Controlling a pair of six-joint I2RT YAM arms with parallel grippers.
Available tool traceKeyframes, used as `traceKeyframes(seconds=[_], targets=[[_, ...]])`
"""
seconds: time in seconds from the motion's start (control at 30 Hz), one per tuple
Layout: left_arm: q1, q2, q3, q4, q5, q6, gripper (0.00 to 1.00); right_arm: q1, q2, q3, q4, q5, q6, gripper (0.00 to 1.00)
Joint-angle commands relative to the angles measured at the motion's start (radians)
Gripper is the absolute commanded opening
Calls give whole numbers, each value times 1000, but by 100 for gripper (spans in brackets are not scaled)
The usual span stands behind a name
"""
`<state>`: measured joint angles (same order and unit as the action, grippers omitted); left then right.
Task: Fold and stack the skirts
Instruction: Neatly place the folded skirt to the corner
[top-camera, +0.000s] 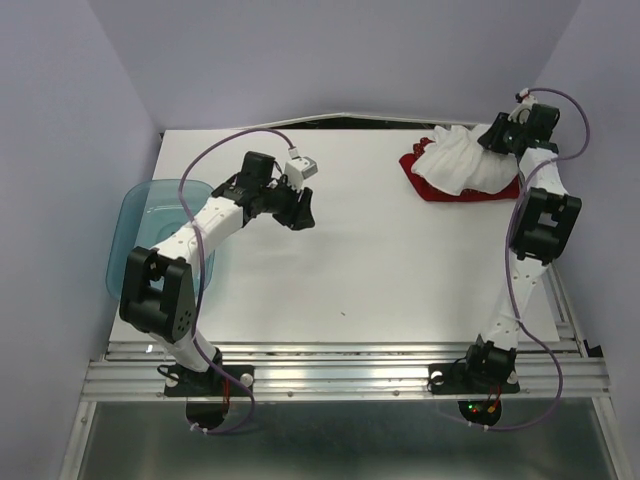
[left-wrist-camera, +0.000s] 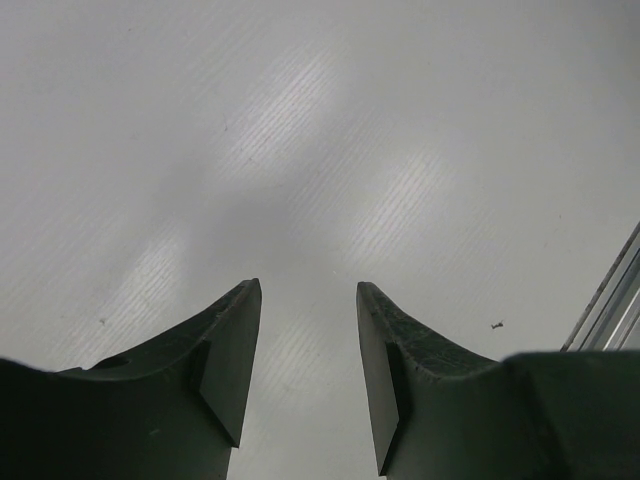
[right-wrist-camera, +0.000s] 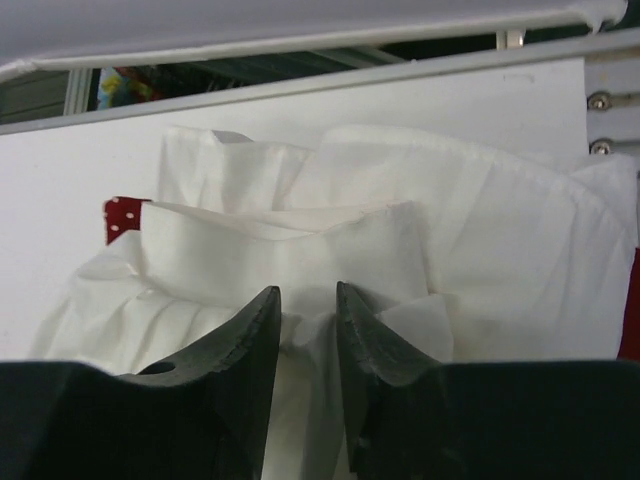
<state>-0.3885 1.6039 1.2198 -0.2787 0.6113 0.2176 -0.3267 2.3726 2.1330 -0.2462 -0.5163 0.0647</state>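
The white skirt (top-camera: 462, 162) lies crumpled on top of the red polka-dot skirt (top-camera: 432, 190) at the table's far right. In the right wrist view the white skirt (right-wrist-camera: 380, 240) fills the frame and a corner of the red skirt (right-wrist-camera: 122, 217) shows at left. My right gripper (top-camera: 492, 140) (right-wrist-camera: 308, 295) is at the pile's right end, its jaws opening over the white cloth. My left gripper (top-camera: 303, 212) (left-wrist-camera: 308, 290) hangs open and empty over bare table left of centre, far from the skirts.
A translucent teal tub (top-camera: 150, 235) sits at the table's left edge beside the left arm. The white table (top-camera: 380, 280) ends at a metal rail (top-camera: 340, 372) near the arm bases. Walls close in on both sides and behind.
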Motion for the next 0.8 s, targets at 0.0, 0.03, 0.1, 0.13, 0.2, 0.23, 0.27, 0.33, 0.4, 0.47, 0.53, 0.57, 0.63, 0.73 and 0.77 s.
traceKeyframes(seconds=[0.0, 0.03, 0.1, 0.13, 0.2, 0.23, 0.27, 0.33, 0.4, 0.47, 0.53, 0.57, 0.63, 0.73, 0.77], targets=[[25, -42, 14, 24, 47, -24, 55, -9, 19, 64, 21, 59, 24, 37], [26, -44, 14, 27, 45, -24, 55, -9, 20, 62, 36, 58, 30, 40], [33, -45, 9, 32, 41, -27, 57, -9, 16, 62, 47, 39, 53, 45], [34, -47, 9, 32, 41, -26, 58, -9, 13, 65, 48, 27, 63, 52], [45, -56, 3, 38, 30, -26, 60, -9, -10, 71, 50, 7, 86, 56], [49, -62, 3, 47, 24, -29, 62, -9, -21, 73, 53, -11, 93, 64], [54, -71, 3, 49, 10, -29, 69, -9, -35, 76, 53, -17, 98, 69], [77, -81, 13, 59, -5, -37, 82, -9, -82, 84, 53, -42, 107, 85], [97, -97, 36, 62, -19, -44, 99, -9, -120, 87, 54, -53, 112, 96], [134, -111, 56, 68, -22, -49, 99, -9, -185, 84, 50, -67, 107, 100], [160, -119, 92, 67, -30, -53, 99, -9, -252, 71, 24, -85, 89, 100], [165, -118, 105, 59, -63, -47, 98, 0, -272, 67, 6, -93, 77, 100], [171, -117, 147, 33, -88, -24, 99, 0, -311, 55, -87, -112, 35, 100], [181, -128, 176, 7, -131, 0, 98, 11, -397, -17, -230, -133, -41, 100], [183, -143, 175, 9, -162, 15, 99, 20, -451, -95, -257, -134, -90, 100]])
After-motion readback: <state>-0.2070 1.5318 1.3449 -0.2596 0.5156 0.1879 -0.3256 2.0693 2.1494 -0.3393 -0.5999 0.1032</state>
